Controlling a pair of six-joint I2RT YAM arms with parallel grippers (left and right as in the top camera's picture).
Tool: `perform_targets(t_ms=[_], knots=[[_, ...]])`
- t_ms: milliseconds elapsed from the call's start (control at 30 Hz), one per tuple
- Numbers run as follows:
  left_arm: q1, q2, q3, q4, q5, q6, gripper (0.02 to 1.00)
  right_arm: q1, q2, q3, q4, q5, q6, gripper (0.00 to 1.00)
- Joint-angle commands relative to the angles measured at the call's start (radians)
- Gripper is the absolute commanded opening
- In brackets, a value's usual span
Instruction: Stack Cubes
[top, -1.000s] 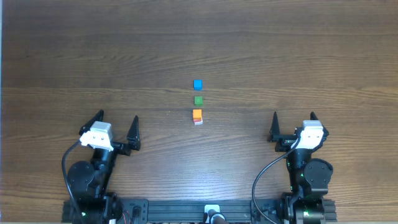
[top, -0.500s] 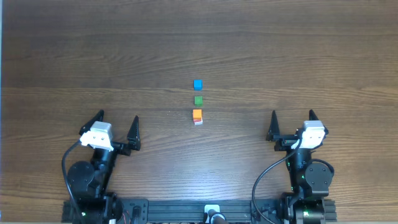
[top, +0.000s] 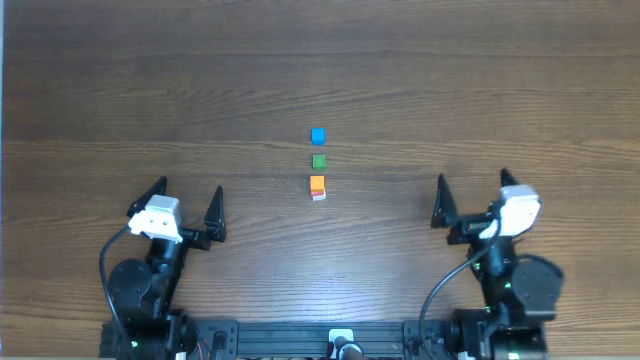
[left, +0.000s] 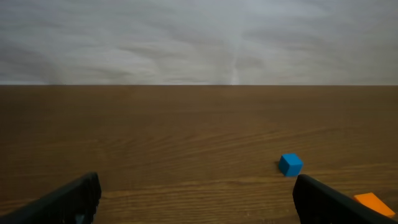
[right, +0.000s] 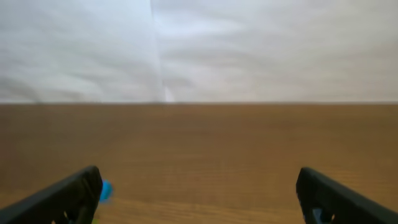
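Observation:
Three small cubes lie in a line at the table's middle: a blue cube (top: 318, 136) farthest, a green cube (top: 319, 161) in between, and an orange cube (top: 317, 184) nearest, resting on a small white piece. My left gripper (top: 188, 190) is open at the near left, well clear of them; its wrist view has the blue cube (left: 290, 164) and a corner of the orange cube (left: 373, 203). My right gripper (top: 472, 186) is open at the near right, also apart from the cubes; a sliver of the blue cube (right: 105, 190) peeks beside its finger.
The wooden table (top: 320, 70) stretches bare around the cubes. A pale wall (left: 199, 37) rises behind the table's far edge.
The right arm has risen and turned a little. The left arm and the cubes have stayed put.

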Motion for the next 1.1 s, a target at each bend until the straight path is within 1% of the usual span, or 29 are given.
perform_targets(t_ms=[33, 100, 233, 367, 500, 567, 700, 733, 800, 867, 1000, 1100], knots=[[0.004, -0.009, -0.007, 0.006, 0.010, 0.013, 1.000, 0.000, 0.246, 0.241, -0.085, -0.107, 0.005, 0.991], [0.004, -0.009, -0.007, 0.006, 0.010, 0.013, 1.000, 0.000, 0.385, 0.365, -0.166, -0.129, 0.009, 0.991], [0.004, -0.009, -0.007, 0.006, 0.010, 0.013, 1.000, 0.005, 0.645, 0.591, -0.341, -0.132, 0.085, 0.991], [0.004, -0.009, -0.007, 0.006, 0.010, 0.013, 1.000, 0.081, 0.865, 0.762, -0.449, -0.126, 0.089, 0.991], [0.004, -0.009, -0.007, 0.006, 0.010, 0.013, 0.998, 0.223, 1.049, 0.887, -0.502, -0.050, 0.150, 0.991], [0.004, -0.009, -0.007, 0.006, 0.010, 0.013, 0.998, 0.293, 1.125, 0.931, -0.520, -0.024, 0.171, 0.991], [0.004, -0.009, -0.007, 0.006, 0.010, 0.013, 1.000, 0.402, 1.285, 1.016, -0.581, -0.018, 0.215, 0.991], [0.004, -0.009, -0.007, 0.006, 0.010, 0.013, 0.998, 0.424, 1.322, 1.038, -0.601, -0.001, 0.235, 0.991], [0.004, -0.009, -0.007, 0.006, 0.010, 0.013, 0.998, 0.474, 1.416, 1.100, -0.660, 0.059, 0.285, 0.991], [0.004, -0.009, -0.007, 0.006, 0.010, 0.013, 1.000, 0.518, 1.508, 1.170, -0.715, 0.100, 0.313, 0.991], [0.004, -0.009, -0.007, 0.006, 0.010, 0.013, 1.000, 0.572, 1.643, 1.273, -0.772, 0.110, 0.344, 0.991], [0.004, -0.009, -0.007, 0.006, 0.010, 0.013, 0.998, 0.592, 1.714, 1.315, -0.774, 0.132, 0.367, 0.991]])
